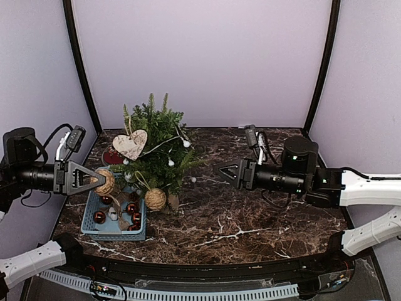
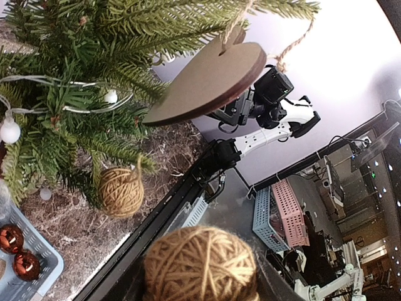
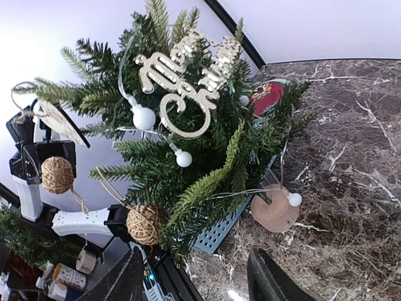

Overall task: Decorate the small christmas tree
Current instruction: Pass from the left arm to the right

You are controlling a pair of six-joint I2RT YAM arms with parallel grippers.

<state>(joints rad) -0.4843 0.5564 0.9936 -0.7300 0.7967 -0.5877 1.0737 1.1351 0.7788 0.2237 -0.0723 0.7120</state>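
Observation:
The small christmas tree (image 1: 156,145) stands at the left of the marble table, its pale wooden base (image 3: 274,210) next to a blue basket (image 1: 113,236). On it hang a heart ornament (image 1: 130,143), a twine ball (image 1: 155,199), a gold lettered sign (image 3: 188,81) and a string of white bead lights (image 3: 143,117). My left gripper (image 1: 100,180) is level with the tree's left side, shut on a second twine ball (image 2: 200,263) above the basket. My right gripper (image 1: 227,170) is open and holds nothing, a short way right of the tree, pointing at it.
The basket holds red baubles (image 1: 99,217) and other small ornaments. A red round item (image 1: 113,155) lies behind the tree at the left. Bare marble lies between the tree and the right arm. Black frame posts rise at the back corners.

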